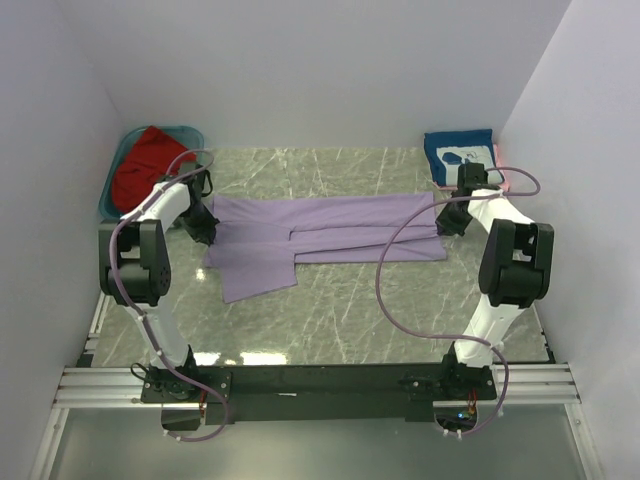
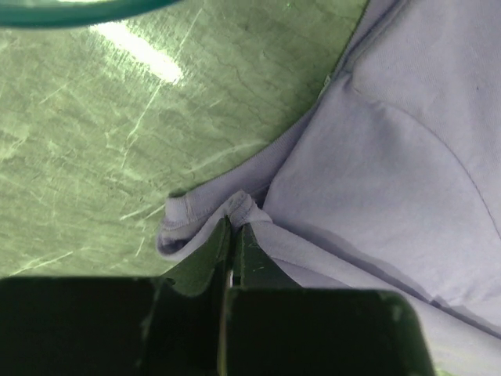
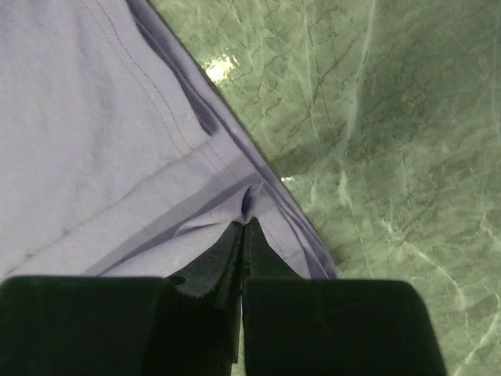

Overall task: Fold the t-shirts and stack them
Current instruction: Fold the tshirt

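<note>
purple shirt (image 1: 330, 235): spread flat on the green marbled surface (image 1: 330, 330), its long side running left to right, partly folded, with one flap sticking out at its near left.
left gripper (image 1: 203, 228): at the purple shirt's left end, closed on a bunched bit of the edge; the cloth puckers up at the fingertips.
right gripper (image 1: 450, 220): at the purple shirt's right end, closed, pinching a small fold of the hem.
red shirt (image 1: 150, 160): crumpled in the tub, behind and left of the purple shirt's left end.
tub (image 1: 192, 131): teal, near the purple shirt's far left corner, not touching it.
navy shirt (image 1: 460, 155): folded, white graphic up, just behind the purple shirt's right end.
pink shirt (image 1: 500, 165): only a thin edge shows, under the navy shirt's right side, behind the purple shirt.
</note>
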Controlling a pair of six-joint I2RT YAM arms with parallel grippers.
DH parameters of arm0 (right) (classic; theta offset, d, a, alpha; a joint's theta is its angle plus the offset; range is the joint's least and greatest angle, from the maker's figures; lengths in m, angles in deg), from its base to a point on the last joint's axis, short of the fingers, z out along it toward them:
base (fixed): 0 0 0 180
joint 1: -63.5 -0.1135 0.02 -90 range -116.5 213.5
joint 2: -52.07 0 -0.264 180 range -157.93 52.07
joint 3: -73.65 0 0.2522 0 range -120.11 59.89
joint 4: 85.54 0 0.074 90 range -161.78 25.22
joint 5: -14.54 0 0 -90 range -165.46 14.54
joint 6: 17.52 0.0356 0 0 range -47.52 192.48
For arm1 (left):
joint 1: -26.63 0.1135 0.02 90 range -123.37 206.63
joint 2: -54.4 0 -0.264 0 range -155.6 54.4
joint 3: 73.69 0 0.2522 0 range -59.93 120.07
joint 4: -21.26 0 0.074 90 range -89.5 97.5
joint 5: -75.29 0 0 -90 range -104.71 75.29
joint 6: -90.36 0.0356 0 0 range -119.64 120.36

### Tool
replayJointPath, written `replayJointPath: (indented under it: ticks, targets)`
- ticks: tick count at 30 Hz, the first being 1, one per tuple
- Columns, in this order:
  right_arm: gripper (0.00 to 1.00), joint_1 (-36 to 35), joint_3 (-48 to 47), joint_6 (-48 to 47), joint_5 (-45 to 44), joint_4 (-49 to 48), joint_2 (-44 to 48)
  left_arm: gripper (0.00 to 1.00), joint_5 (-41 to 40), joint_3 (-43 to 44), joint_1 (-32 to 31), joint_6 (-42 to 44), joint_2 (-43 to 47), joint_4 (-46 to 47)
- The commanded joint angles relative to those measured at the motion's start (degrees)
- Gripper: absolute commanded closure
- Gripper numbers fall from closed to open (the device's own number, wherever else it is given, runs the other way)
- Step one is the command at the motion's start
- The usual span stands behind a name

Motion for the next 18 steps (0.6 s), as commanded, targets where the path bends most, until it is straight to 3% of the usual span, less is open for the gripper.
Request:
replayJointPath:
  ticks: [1,12,18]
  targets:
    - [1.0,-0.1,-2.6,-0.1,-1.6,-2.7,-0.8,0.98,-2.9,1.4,0.4,0.1,-0.5,1.7]
    - [0.98,-0.2,-3.9,-0.4,-1.4,-3.3,-2.3,0.94,-3.2,0.8,0.4,0.1,-0.2,3.4]
    - [0.98,-0.3,-3.5,-0.2,-1.4,-3.8,-2.3,0.99,-3.7,1.4,0.4,0.4,-0.1,3.4]
